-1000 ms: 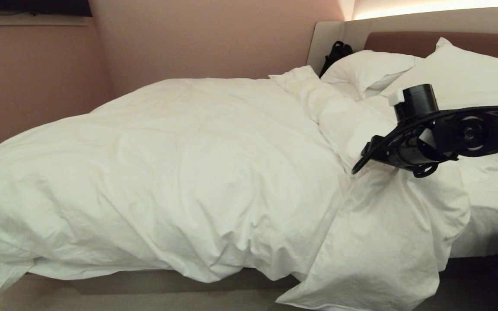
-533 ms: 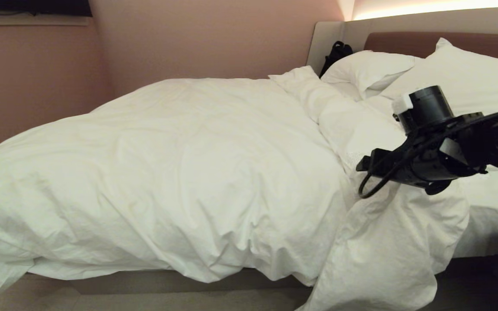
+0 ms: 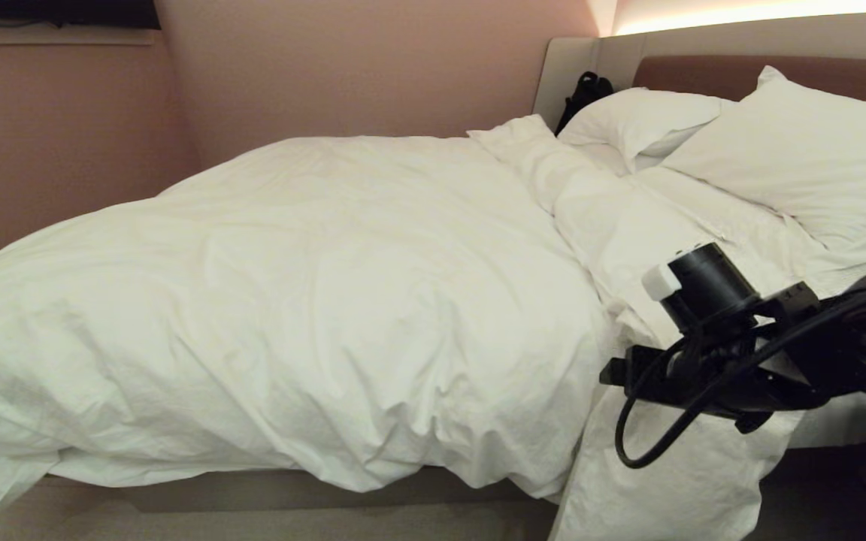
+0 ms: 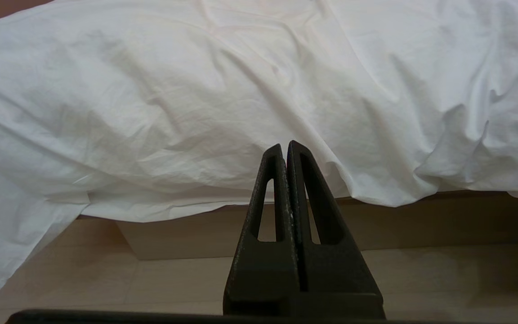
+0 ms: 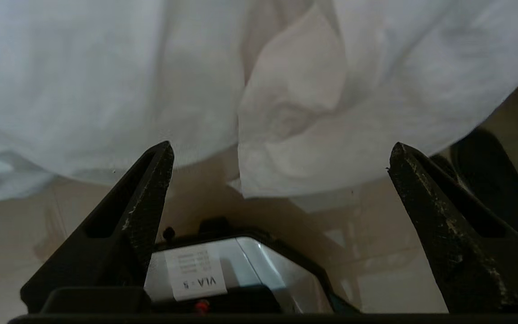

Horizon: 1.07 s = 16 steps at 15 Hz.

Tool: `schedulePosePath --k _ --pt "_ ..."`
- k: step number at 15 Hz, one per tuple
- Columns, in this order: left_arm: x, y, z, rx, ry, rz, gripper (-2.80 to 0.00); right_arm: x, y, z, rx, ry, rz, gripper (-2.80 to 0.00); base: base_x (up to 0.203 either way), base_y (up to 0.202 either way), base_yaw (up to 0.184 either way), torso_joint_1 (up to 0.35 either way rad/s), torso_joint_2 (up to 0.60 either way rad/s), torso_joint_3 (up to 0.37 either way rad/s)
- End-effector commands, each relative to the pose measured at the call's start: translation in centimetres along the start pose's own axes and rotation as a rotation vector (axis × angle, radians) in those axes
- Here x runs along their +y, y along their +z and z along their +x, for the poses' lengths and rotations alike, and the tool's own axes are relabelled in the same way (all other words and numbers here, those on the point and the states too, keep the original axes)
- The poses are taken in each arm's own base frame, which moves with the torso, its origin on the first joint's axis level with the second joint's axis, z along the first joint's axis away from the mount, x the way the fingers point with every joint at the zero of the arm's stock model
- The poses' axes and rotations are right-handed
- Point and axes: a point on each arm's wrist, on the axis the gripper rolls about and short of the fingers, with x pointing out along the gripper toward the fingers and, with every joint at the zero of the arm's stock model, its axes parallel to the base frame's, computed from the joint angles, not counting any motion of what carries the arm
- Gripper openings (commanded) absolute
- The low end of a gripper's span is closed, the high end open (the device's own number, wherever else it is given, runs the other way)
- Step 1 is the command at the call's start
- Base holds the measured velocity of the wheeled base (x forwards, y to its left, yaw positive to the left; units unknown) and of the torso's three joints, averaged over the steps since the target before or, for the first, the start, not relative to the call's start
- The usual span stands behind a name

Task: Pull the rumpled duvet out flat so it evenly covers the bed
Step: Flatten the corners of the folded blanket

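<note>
Head view: duvet (image 3: 343, 300) rumpled across bed (image 3: 275, 488), near corner draped over the side by right claw (image 3: 613, 373); pillows (image 3: 794, 158) at headboard. Left wrist view: left claw (image 4: 286, 150) pressed together, empty — duvet edge beyond. Right wrist view: claw spread wide apart, empty — hanging duvet fold ahead.

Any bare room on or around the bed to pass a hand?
Free: floor strip under the duvet's overhang along the bed base. Crowded: duvet covers the mattress up to the pillows; its corner hangs beside the open right hand.
</note>
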Motion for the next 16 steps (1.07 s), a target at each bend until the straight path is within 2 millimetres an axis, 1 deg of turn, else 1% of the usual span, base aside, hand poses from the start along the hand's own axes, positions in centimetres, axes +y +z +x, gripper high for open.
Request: schedulePosePath --k 1,2,4,9,13,15,16 --pt "0.0 0.0 0.0 -0.001 0.000 0.001 -2.80 -0.1 -1.2 0.0 0.026 -0.007 0.007 0.00 0.000 0.000 0.000 0.000 0.00 0.000" --pt "0.0 0.0 0.0 -0.001 0.002 0.001 -2.80 -0.2 -1.6 0.2 0.039 -0.013 0.002 -2.80 0.000 0.000 0.000 0.000 0.00 0.000" --pt "0.0 0.0 0.0 -0.001 0.000 0.001 -2.80 -0.2 -2.5 1.2 0.049 -0.022 -0.007 -2.80 0.000 0.000 0.000 0.000 0.00 0.000" --pt "0.0 0.0 0.0 -0.001 0.000 0.002 -2.80 0.1 -4.6 4.8 0.083 -0.063 -0.035 -2.80 0.000 0.000 0.000 0.000 0.00 0.000" --pt "0.0 0.0 0.0 -0.002 0.001 0.002 -2.80 0.4 -7.2 7.5 0.111 -0.077 -0.069 -2.80 0.000 0.000 0.000 0.000 0.00 0.000" --pt "0.0 0.0 0.0 -0.002 0.001 0.002 -2.80 0.6 -7.8 8.5 0.109 -0.075 -0.073 -2.80 0.000 0.000 0.000 0.000 0.00 0.000" --pt "0.0 0.0 0.0 -0.001 0.000 0.002 -2.80 0.7 -7.9 8.5 0.107 -0.070 -0.076 -2.80 0.000 0.000 0.000 0.000 0.00 0.000"
